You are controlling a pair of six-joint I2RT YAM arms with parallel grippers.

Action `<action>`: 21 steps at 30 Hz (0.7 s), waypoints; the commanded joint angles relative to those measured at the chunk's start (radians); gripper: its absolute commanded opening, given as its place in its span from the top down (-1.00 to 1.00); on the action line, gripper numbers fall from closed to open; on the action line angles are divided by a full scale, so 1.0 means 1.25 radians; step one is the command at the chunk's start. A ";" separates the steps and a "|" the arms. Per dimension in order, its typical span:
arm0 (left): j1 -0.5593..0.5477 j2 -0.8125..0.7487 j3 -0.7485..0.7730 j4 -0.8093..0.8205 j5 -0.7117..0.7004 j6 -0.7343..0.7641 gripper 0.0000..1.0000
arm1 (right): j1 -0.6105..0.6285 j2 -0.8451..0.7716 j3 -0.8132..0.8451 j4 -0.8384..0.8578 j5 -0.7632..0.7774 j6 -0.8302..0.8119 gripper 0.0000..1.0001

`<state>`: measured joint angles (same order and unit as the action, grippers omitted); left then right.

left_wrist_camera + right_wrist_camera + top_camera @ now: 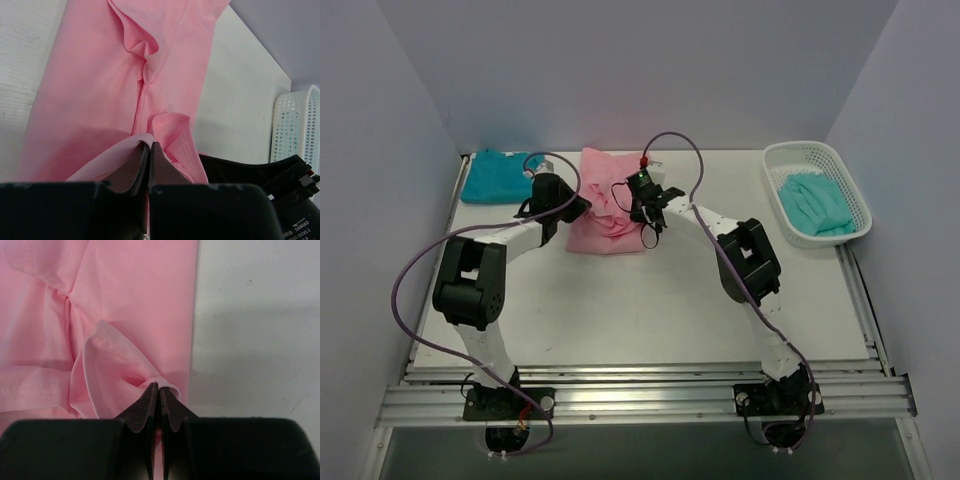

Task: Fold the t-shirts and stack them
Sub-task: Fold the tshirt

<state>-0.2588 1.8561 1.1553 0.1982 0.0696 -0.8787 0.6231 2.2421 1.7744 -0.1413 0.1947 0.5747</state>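
Observation:
A light pink t-shirt (605,205) lies partly folded at the back middle of the table. My left gripper (582,207) is shut on its left edge, a pink fold pinched between the fingertips (149,146). At the shirt's right edge my right gripper (646,212) is shut on another pinch of pink cloth (159,386). A deep teal t-shirt (500,176) lies folded at the back left. The paler mint-teal t-shirt (817,203) is bunched inside the white basket.
The white mesh basket (785,160) stands at the back right, its wall also in the left wrist view (295,130). White walls close in the table (650,310) on three sides. Cables loop over both arms.

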 commanded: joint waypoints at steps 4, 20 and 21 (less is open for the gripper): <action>0.032 0.072 0.083 0.051 0.044 0.006 0.95 | -0.048 0.064 0.098 -0.032 -0.021 0.000 1.00; 0.079 0.295 0.217 0.084 0.138 -0.001 0.00 | -0.101 0.169 0.203 -0.018 -0.056 0.019 -1.00; 0.079 0.295 0.218 0.088 0.142 0.000 -0.17 | -0.101 0.167 0.203 -0.016 -0.056 0.018 -1.00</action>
<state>-0.1669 2.2074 1.3861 0.2672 0.2359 -0.9009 0.5041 2.4428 2.0056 -0.1341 0.1238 0.6010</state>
